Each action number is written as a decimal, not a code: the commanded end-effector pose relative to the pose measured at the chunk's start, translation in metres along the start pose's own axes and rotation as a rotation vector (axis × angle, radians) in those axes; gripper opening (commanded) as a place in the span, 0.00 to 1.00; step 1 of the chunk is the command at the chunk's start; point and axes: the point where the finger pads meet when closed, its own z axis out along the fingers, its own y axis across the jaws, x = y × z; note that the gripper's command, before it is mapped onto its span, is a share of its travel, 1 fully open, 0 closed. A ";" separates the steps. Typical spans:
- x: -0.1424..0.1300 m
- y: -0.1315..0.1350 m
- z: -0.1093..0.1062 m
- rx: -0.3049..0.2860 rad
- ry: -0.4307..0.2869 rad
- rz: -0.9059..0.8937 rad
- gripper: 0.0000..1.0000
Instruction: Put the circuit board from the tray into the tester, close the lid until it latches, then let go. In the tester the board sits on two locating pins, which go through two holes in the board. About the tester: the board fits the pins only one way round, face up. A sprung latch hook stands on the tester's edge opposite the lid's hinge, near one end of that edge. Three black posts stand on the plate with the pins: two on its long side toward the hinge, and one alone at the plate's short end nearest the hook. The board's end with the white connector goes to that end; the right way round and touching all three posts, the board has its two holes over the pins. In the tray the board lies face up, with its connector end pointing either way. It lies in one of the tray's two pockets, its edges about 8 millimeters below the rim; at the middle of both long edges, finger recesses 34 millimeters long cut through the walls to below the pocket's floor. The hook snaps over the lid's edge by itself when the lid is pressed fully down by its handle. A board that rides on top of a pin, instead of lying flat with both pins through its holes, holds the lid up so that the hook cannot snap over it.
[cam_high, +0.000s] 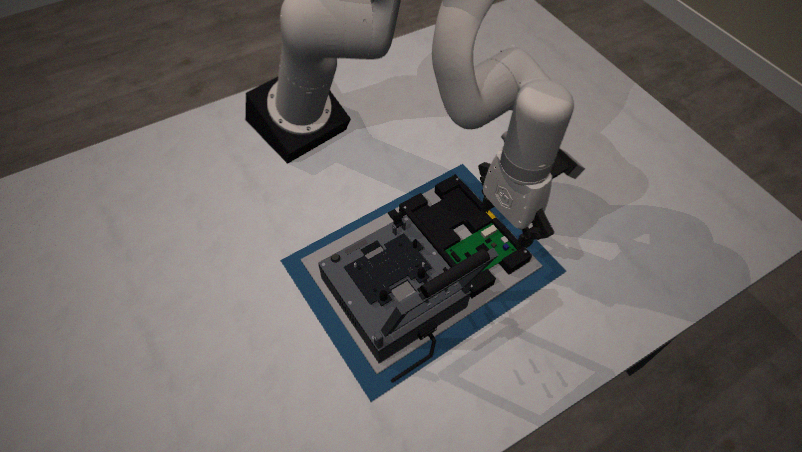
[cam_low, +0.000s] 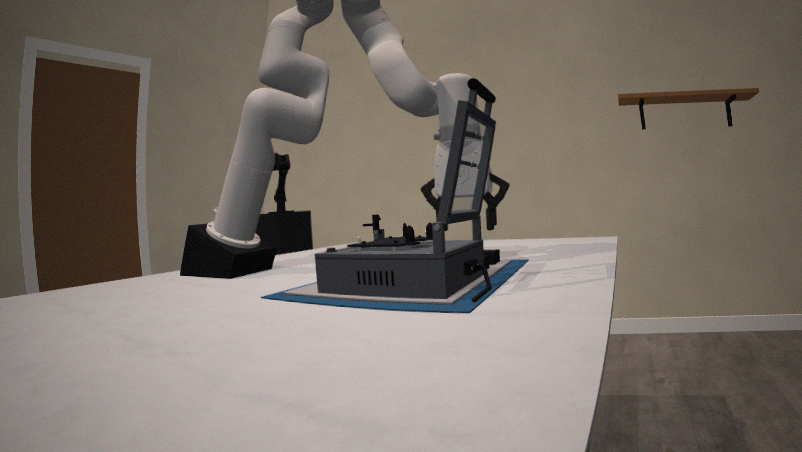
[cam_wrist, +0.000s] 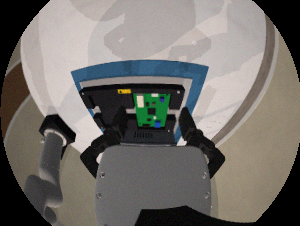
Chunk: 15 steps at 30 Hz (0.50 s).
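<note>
A: What is obscured?
B: In the top view, the lid's handle (cam_high: 456, 272) (cam_low: 481, 89) crosses part of the circuit board (cam_high: 474, 248) (cam_wrist: 152, 111), right of centre. The arm is cut off at the upper edge.
A: Which view resolves the board?
B: The wrist view shows it near mid-frame, in one pocket of the black tray (cam_high: 435, 216) (cam_wrist: 111, 93); the exterior view does not.
A: The gripper (cam_high: 508, 221) (cam_low: 461, 210) (cam_wrist: 153, 113)?
B: Fingers wide apart, holding nothing.
</note>
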 end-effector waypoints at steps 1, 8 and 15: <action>0.000 0.001 -0.001 -0.003 0.001 0.000 1.00; -0.001 0.001 -0.001 -0.003 0.001 0.000 1.00; -0.006 0.001 -0.001 -0.003 0.001 0.000 1.00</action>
